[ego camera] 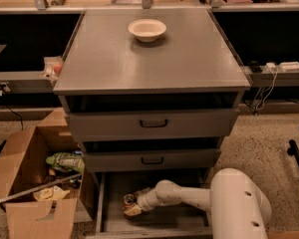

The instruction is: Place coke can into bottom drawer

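The bottom drawer (154,223) is pulled open under the two upper drawers. My white arm reaches into it from the lower right. My gripper (131,205) is low inside the drawer, at its left side. The coke can (129,199) shows only as a silver top and a bit of red at the gripper's tip, down by the drawer floor. The gripper's fingers hide most of the can.
A white bowl (147,29) sits on the cabinet top (149,59). An open cardboard box (35,183) with bags and rubbish stands at the left of the cabinet. Cables and a power strip (279,66) lie at the right.
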